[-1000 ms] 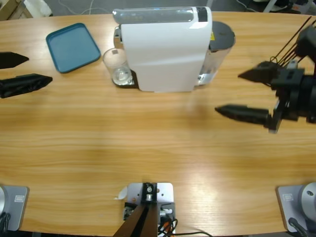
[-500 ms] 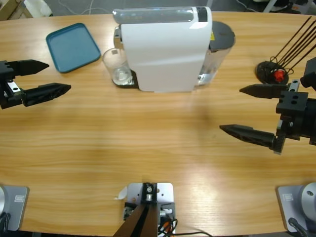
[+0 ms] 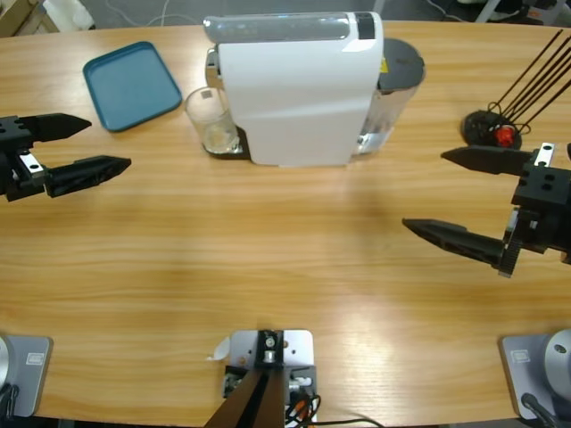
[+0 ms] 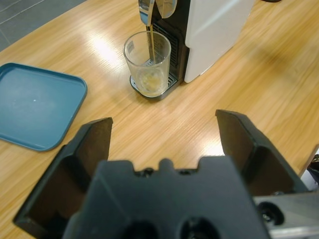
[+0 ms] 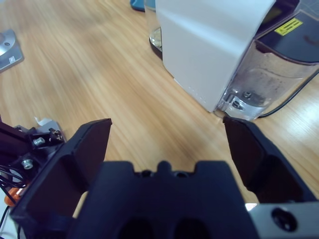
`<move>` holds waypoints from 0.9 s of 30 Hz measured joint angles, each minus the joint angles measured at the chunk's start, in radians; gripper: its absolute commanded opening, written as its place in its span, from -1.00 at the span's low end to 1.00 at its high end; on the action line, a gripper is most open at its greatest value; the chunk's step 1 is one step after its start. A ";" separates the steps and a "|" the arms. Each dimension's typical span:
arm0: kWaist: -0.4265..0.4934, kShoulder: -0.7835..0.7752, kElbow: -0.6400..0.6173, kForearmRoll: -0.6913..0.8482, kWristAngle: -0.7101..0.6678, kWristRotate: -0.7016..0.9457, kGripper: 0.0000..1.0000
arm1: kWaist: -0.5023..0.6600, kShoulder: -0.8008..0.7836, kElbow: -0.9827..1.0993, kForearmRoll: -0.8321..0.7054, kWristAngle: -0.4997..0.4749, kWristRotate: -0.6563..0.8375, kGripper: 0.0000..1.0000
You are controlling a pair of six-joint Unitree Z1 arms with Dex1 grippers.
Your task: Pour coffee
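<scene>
Under the coffee machine (image 3: 299, 89) spout, coffee (image 4: 151, 78) was filling the glass (image 4: 147, 63), both the left gripper (image 3: 85, 145) and right gripper (image 3: 459, 198) waited spread and empty, so gripping the glass probably came next.

Left claw (image 3: 85, 145) gapes wide over the table; right claw (image 3: 451, 196) likewise.

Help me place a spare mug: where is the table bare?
Bare wood spans the front, between the left gripper and right gripper. The blue tray is empty. It's crowded around the glass under the coffee machine.
</scene>
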 measured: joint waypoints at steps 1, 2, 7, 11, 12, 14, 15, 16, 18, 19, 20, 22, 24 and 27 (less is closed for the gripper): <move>0.000 0.003 0.000 -0.003 0.000 0.000 0.79 | 0.000 -0.001 0.004 -0.005 0.000 0.000 1.00; 0.000 0.006 0.000 -0.006 0.000 0.000 0.79 | 0.000 -0.001 0.007 -0.008 -0.001 0.000 1.00; 0.000 0.008 0.018 -0.018 0.000 0.000 0.79 | 0.000 -0.001 0.008 -0.023 -0.002 0.000 1.00; 0.000 -0.025 0.043 -0.037 0.022 0.000 0.79 | 0.000 -0.001 0.008 -0.032 -0.002 0.000 1.00; 0.000 -0.034 0.047 -0.041 0.031 0.000 0.79 | 0.000 -0.001 0.008 -0.032 -0.002 0.000 1.00; 0.000 -0.049 0.052 -0.046 0.046 0.000 0.79 | 0.000 -0.001 0.008 -0.033 -0.002 0.000 1.00; 0.000 -0.055 0.053 -0.047 0.049 0.000 0.79 | 0.000 -0.001 0.008 -0.033 -0.002 0.000 1.00; 0.000 -0.058 0.054 -0.048 0.051 0.000 0.79 | 0.000 -0.001 0.009 -0.033 -0.002 0.000 1.00; 0.000 -0.060 0.055 -0.049 0.052 0.000 0.79 | 0.000 -0.001 0.010 -0.033 -0.002 0.000 1.00; 0.000 -0.061 0.056 -0.050 0.052 0.000 0.79 | 0.000 -0.001 0.010 -0.033 -0.002 0.000 1.00; 0.000 -0.061 0.056 -0.051 0.052 0.000 0.79 | 0.000 -0.001 0.011 -0.033 -0.002 0.000 1.00; 0.000 -0.061 0.056 -0.053 0.052 0.000 0.79 | 0.000 -0.001 0.011 -0.033 -0.002 0.000 1.00; 0.000 -0.061 0.056 -0.056 0.052 0.000 0.79 | 0.000 -0.001 0.011 -0.033 -0.002 0.000 1.00; 0.000 -0.060 0.056 -0.063 0.052 0.000 0.79 | 0.000 -0.001 0.011 -0.033 -0.002 0.000 1.00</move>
